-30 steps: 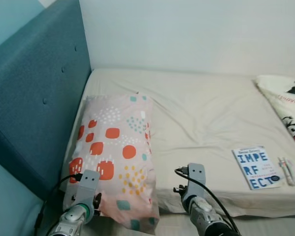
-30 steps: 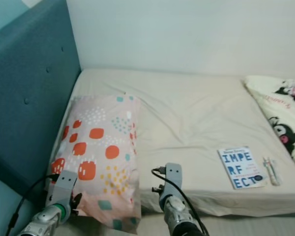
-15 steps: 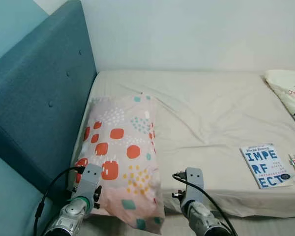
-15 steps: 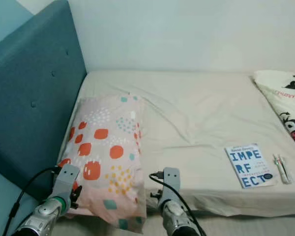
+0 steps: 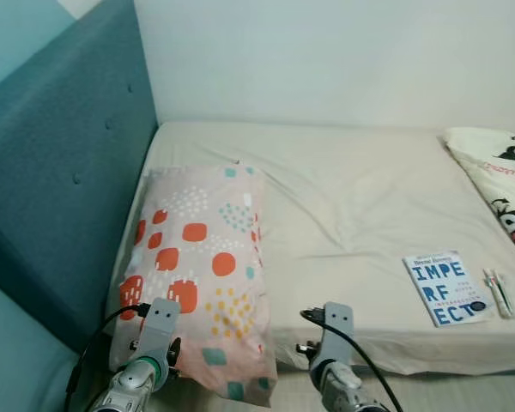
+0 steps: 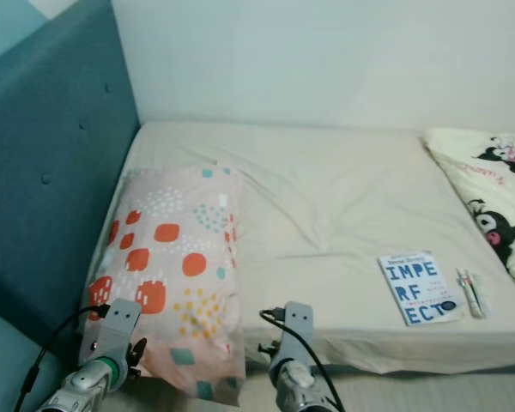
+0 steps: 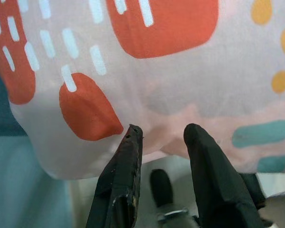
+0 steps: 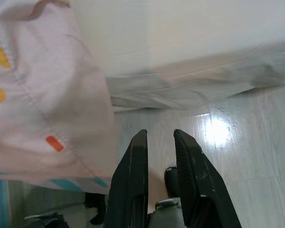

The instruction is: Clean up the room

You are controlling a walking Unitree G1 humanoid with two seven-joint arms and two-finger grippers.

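Since the frame half a second ago the camera has swung slightly, while both arms have stayed low at the bed's near edge. The left end effector [image 7: 161, 137] hangs over the near edge of the pink spotted fabric pillow [image 5: 202, 266], fingers slightly spread and apparently empty. The right end effector [image 8: 159, 140] points at the grey floor [image 8: 237, 156], fingers nearly together. A white-and-blue book [image 5: 445, 288] lies on the beige sheeted bed [image 5: 352, 197], beside 2 pens [image 5: 499, 293].
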